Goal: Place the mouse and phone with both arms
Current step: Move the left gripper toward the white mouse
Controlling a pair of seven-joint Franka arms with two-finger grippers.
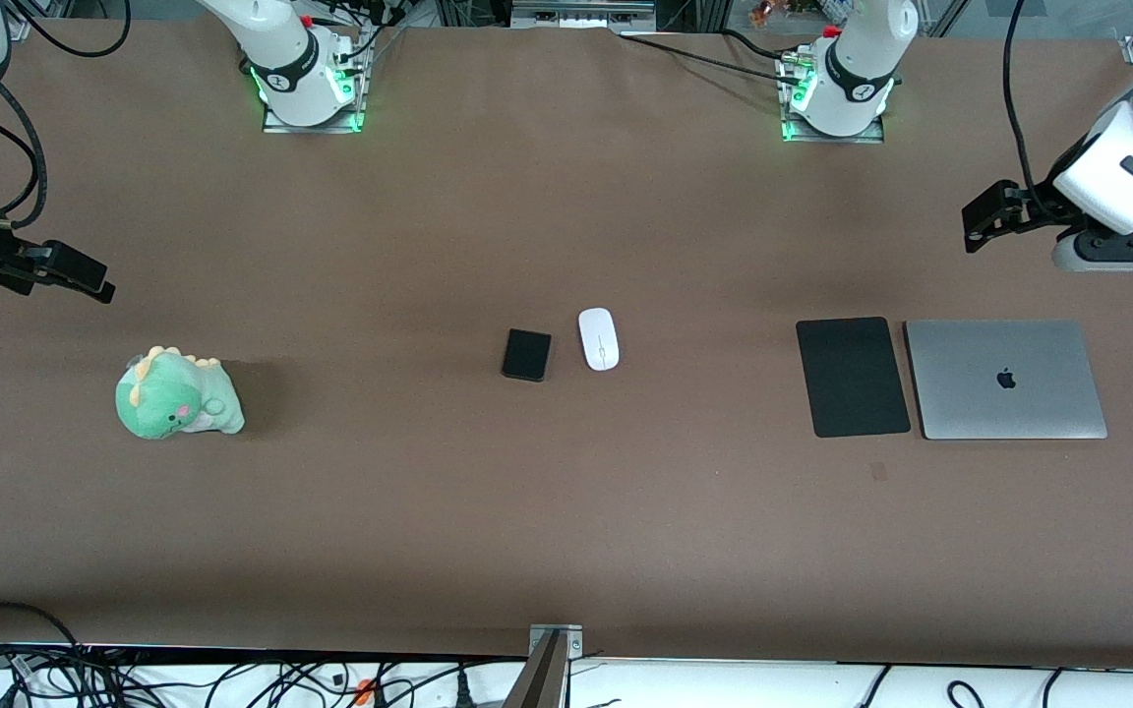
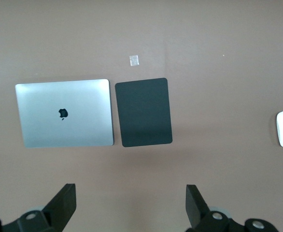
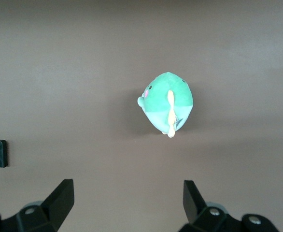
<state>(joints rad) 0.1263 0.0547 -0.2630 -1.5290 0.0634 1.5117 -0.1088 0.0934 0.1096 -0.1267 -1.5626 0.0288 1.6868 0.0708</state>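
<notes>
**Brown worktop, both claws spread and empty**

A plain brown worktop (image 1: 566,511) fills the scene, matte and even in tone, with a small pale tape mark (image 1: 879,471) near the mat. Near its middle lie the phone (image 1: 527,354) and the mouse (image 1: 599,338), just beside each other but apart, the mouse on the side toward the left arm's end. Toward that end, a flat black mat (image 1: 853,377) lies just beside a closed silver laptop (image 1: 1006,379). Toward the right arm's end sits a green plush dinosaur (image 1: 177,394), well apart from the rest.

The two arm bases stand along the worktop's edge farthest from the front camera, each lit green at its foot. Loose black cables trail along the edge nearest the front camera, off the worktop, and around the bases.

The left claw (image 2: 132,205) hangs in the air near the laptop and mat, its fingers spread wide and holding nothing. The right claw (image 3: 127,203) hangs near the plush dinosaur, likewise spread wide and empty.
</notes>
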